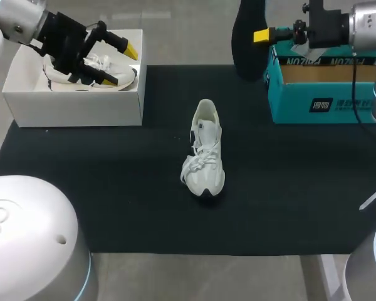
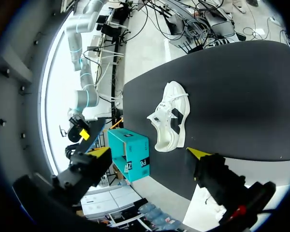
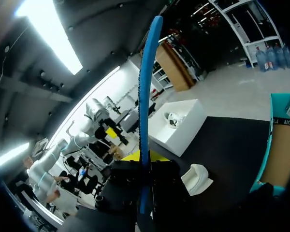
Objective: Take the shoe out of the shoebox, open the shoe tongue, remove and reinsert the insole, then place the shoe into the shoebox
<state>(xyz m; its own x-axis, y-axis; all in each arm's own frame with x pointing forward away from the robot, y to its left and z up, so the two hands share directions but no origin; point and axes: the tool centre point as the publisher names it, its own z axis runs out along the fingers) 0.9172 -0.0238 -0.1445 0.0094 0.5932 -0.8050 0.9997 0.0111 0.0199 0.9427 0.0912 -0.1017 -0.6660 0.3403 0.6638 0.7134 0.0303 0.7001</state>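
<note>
Right tool (image 1: 263, 36) grasps the insole (image 1: 245, 47); left tool (image 1: 120, 65) released. The unheld shoe (image 1: 204, 150) may skid across the bench (image 1: 113, 207) when you reinsert.

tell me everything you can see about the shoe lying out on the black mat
The shoe is a white sneaker with dark patches on its side and loose white laces spilling to one side. It lies alone near the middle of the black mat, lengthwise away from the robot, between the white shoebox and the teal box, touching neither. No gripper touches it.
</note>
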